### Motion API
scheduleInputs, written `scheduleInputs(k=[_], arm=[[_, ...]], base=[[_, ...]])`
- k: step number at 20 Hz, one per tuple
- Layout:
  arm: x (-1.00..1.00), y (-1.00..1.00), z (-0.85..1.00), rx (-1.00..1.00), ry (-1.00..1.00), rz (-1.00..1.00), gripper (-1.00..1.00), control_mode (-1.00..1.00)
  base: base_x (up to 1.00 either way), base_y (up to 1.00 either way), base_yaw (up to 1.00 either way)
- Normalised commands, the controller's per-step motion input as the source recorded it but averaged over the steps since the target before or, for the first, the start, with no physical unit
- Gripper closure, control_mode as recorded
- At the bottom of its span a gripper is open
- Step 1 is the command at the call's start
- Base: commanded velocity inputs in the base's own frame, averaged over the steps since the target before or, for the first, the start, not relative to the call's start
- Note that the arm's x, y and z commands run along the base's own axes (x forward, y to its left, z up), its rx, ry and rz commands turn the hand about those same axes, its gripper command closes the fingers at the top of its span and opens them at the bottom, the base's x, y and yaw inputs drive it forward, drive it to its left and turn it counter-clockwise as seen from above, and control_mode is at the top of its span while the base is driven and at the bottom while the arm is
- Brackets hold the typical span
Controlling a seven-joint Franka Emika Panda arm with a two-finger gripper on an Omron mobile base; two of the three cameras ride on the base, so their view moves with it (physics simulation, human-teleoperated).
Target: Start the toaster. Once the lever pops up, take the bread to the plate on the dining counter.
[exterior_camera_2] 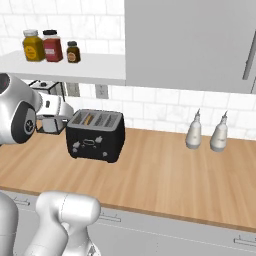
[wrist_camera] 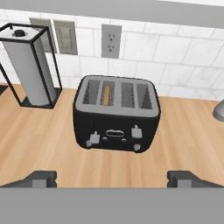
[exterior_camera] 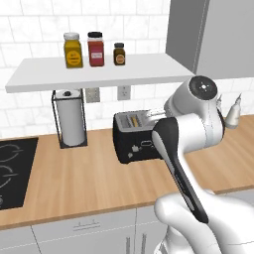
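Observation:
The black toaster [exterior_camera: 133, 141] [exterior_camera_2: 95, 136] [wrist_camera: 116, 116] stands on the wall counter against the tiled backsplash. A golden slice of bread [wrist_camera: 106, 94] [exterior_camera_2: 88, 118] stands sunk in its second slot from the left. Two light levers show on the toaster's front, the left lever [wrist_camera: 93, 139] a little lower than the right lever [wrist_camera: 136, 131]. My gripper [wrist_camera: 113, 179] hovers in front of and above the toaster. It is open, its fingertips [wrist_camera: 41, 178] are wide apart, and nothing is between them. The plate and the dining counter are out of view.
A paper towel roll in a black wire holder [exterior_camera: 70, 119] [wrist_camera: 30, 65] stands left of the toaster. Overhead, a white shelf [exterior_camera: 99, 72] carries three jars. Two white bottles [exterior_camera_2: 194, 132] stand to the right, a black cooktop [exterior_camera: 15, 168] lies far left, and a grey wall cabinet [exterior_camera_2: 190, 45] hangs above.

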Motion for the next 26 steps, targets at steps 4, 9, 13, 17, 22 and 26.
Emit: scheduleInputs(k=[4,9,13,17,22,26], arm=[[0.00,0.00,0.00,0.00,0.00,0.00,-1.00,-1.00],[0.00,0.00,0.00,0.00,0.00,0.00,-1.00,-1.00],[0.00,0.00,0.00,0.00,0.00,0.00,-1.00,-1.00],[0.00,0.00,0.00,0.00,0.00,0.00,-1.00,-1.00],[0.00,0.00,0.00,0.00,0.00,0.00,-1.00,-1.00],[0.00,0.00,0.00,0.00,0.00,0.00,-1.00,-1.00]], base=[[0.00,0.00,0.00],[0.00,0.00,0.00],[0.00,0.00,0.00],[0.00,0.00,0.00],[0.00,0.00,0.00],[0.00,0.00,0.00]])
